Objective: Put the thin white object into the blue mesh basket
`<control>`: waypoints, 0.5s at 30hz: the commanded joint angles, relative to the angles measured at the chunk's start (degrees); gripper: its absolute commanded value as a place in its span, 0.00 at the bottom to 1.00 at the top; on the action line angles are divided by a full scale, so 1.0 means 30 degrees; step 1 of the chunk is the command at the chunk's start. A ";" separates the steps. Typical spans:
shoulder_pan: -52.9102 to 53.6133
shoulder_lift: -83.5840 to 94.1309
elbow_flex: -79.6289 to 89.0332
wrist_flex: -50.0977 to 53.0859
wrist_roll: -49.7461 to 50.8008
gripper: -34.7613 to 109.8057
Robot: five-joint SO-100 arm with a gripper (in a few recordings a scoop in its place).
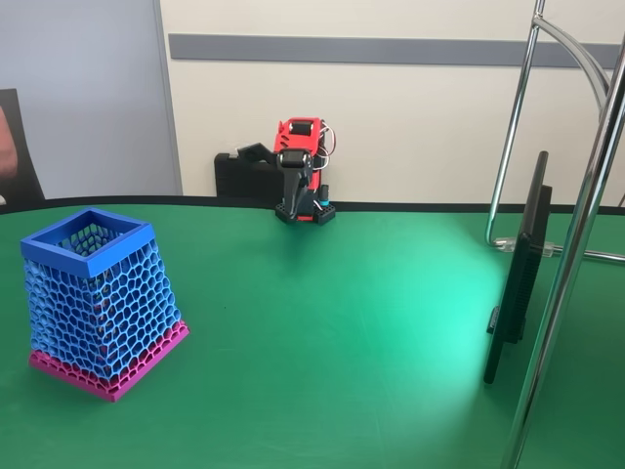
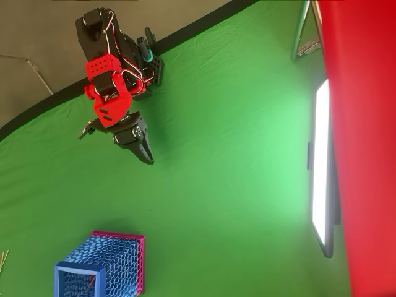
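The blue mesh basket [image 1: 101,298] stands upright on its pink base at the table's near left; from above the basket [image 2: 102,266] is at the bottom left. A thin short line shows inside its opening, and I cannot tell whether it is the thin white object. A couple of pale thin strands [image 2: 3,258] lie at the overhead view's left edge. My red and black arm is folded at the far edge of the table. Its gripper [image 2: 117,147] [image 1: 266,181] is far from the basket and open, the jaws spread wide with nothing between them.
A dark monitor [image 1: 518,274] stands edge-on at the right, bright in the overhead view [image 2: 320,167]. A chrome stand [image 1: 571,254] rises beside it. Green cloth [image 1: 332,332] covers the table between arm and basket.
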 commanded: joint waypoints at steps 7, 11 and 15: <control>-0.0176 0.3779 0.2783 0.1523 -0.0703 0.24; -0.0205 0.4043 0.2783 0.2285 -0.0527 0.24; -0.0205 0.4043 0.2783 0.2783 -0.0439 0.24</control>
